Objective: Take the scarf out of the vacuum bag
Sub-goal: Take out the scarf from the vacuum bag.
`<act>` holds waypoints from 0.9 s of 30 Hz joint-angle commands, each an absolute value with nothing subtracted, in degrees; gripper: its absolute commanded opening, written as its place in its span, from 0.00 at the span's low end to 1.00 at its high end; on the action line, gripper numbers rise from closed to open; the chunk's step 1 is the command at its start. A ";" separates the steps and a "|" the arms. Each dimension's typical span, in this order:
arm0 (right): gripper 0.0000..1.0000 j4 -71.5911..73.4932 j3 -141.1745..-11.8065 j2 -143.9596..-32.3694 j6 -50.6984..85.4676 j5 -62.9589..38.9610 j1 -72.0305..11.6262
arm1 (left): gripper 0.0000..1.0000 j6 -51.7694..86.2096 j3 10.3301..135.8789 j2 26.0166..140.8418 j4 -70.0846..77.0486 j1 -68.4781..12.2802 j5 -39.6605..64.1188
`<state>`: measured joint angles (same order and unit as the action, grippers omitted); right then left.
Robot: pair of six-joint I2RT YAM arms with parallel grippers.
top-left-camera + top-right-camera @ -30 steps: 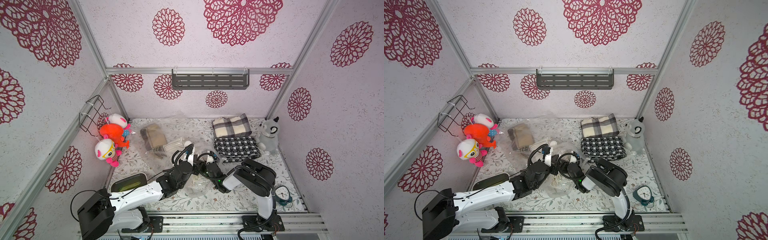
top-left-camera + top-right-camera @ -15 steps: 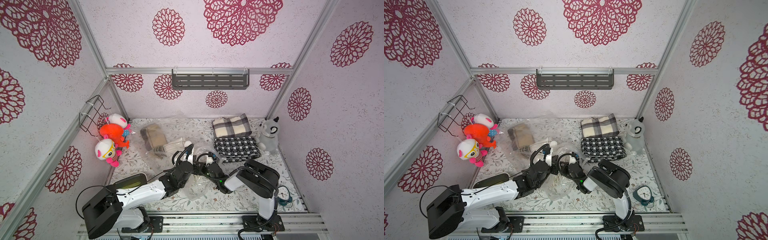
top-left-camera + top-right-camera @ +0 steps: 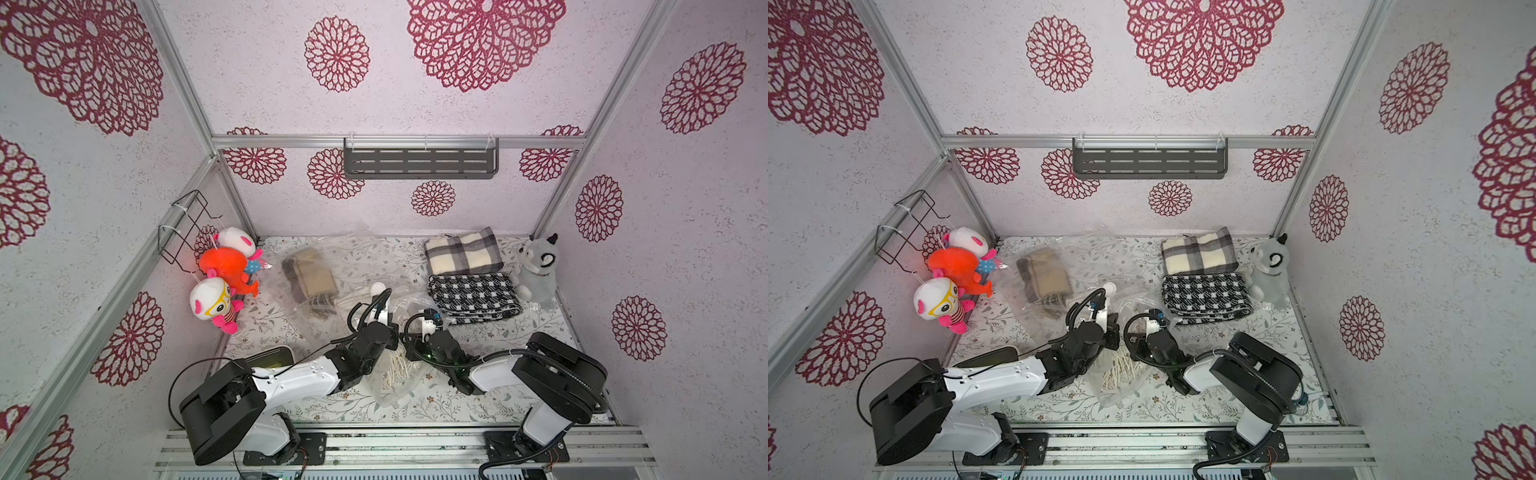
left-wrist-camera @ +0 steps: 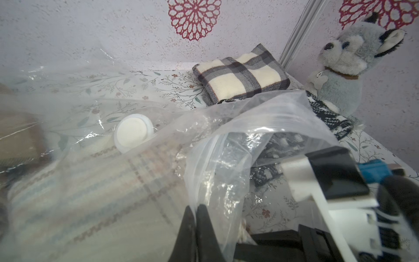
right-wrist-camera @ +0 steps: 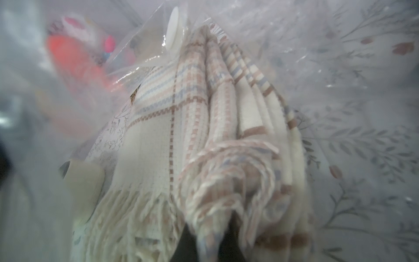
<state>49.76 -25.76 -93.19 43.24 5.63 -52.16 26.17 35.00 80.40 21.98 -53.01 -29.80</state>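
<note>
The vacuum bag is clear crinkly plastic lying mid-table, with a round white valve cap on its face. Inside lies the scarf, cream with pink and blue plaid stripes; its fringe shows at the bag's near end in both top views. My left gripper is shut on the bag's plastic edge, holding the mouth up. My right gripper is inside the bag, shut on the scarf's twisted fringe. The two wrists sit close together above the fringe.
A tan folded scarf in clear plastic lies back left. A cream-grey plaid scarf and a black-and-white one lie back right, beside a grey plush. Plush toys hang on the left wall.
My right gripper has closed on the scarf's fringe. The left gripper has kept its hold on the bag and moved lower.
</note>
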 commanded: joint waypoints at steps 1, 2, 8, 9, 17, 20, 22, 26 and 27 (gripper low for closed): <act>0.00 43.75 -23.57 -88.20 39.96 3.45 -51.90 | 0.00 27.20 35.07 81.32 23.87 -51.87 -29.35; 0.00 42.21 -23.12 -86.96 39.65 3.43 -51.63 | 0.00 27.19 35.18 81.56 23.98 -51.76 -29.11; 0.00 35.04 -20.36 -77.02 38.07 -0.15 -48.50 | 0.00 27.84 35.18 83.31 25.58 -51.67 -28.30; 0.00 32.79 -21.02 -76.44 37.84 -0.60 -48.18 | 0.00 27.94 35.07 83.57 26.09 -51.68 -28.39; 0.00 29.08 -34.09 -84.98 38.33 -2.51 -48.01 | 0.00 28.11 34.76 84.84 28.23 -52.03 -27.23; 0.00 23.77 -40.48 -85.43 36.96 -1.40 -47.99 | 0.00 27.87 34.09 85.90 28.61 -51.81 -29.28; 0.00 22.60 -43.05 -86.65 36.07 0.63 -47.84 | 0.00 27.77 33.00 86.52 29.83 -50.56 -30.31; 0.00 22.81 -49.58 -96.45 34.69 -2.10 -47.29 | 0.00 27.76 32.11 87.88 30.76 -45.10 -27.39; 0.00 22.68 -51.87 -99.00 34.49 -3.04 -47.28 | 0.00 27.26 32.00 87.87 31.00 -44.46 -27.38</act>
